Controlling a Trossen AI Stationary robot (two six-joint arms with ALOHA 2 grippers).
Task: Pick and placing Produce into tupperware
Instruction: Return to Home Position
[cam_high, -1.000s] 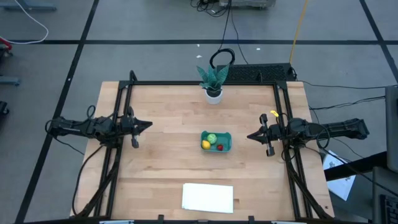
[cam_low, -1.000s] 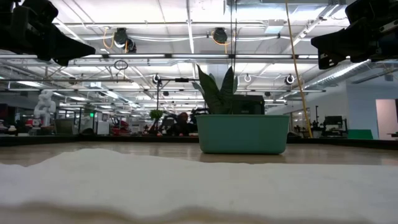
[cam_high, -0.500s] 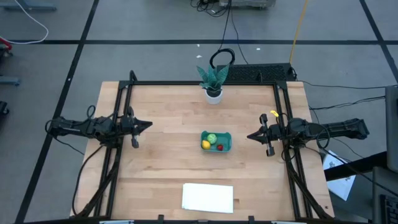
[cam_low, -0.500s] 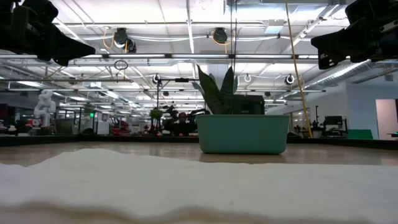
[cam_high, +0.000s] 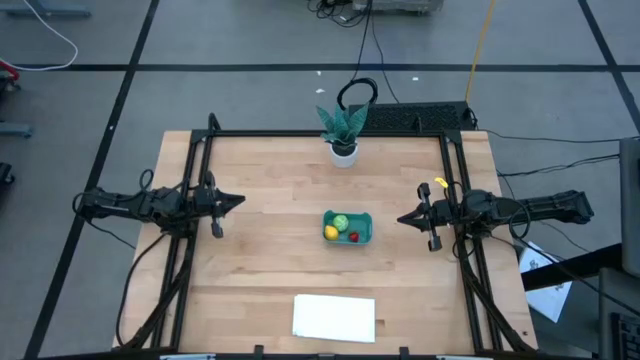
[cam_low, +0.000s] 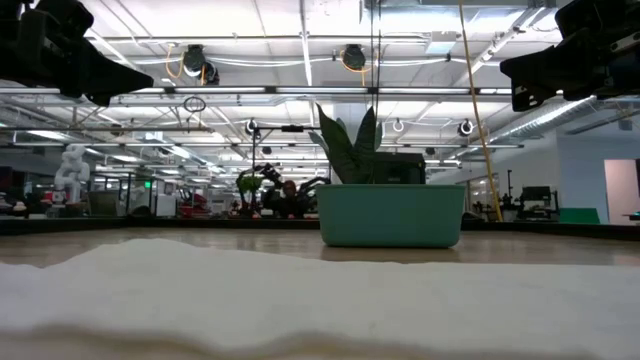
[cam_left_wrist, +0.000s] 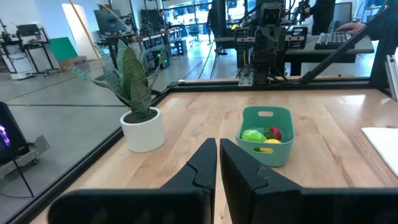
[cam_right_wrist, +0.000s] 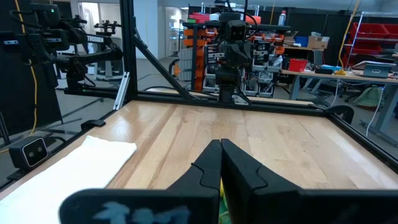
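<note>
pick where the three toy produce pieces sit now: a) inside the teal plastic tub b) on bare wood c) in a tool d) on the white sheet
A: the yellow lemon-shaped piece, round green piece and tiny red piece all lie inside the shallow teal-green plastic tub.

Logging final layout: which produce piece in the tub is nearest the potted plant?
The round green one, at the tub's plant-side end; the yellow piece and red piece lie side by side, farther from the plant.
</note>
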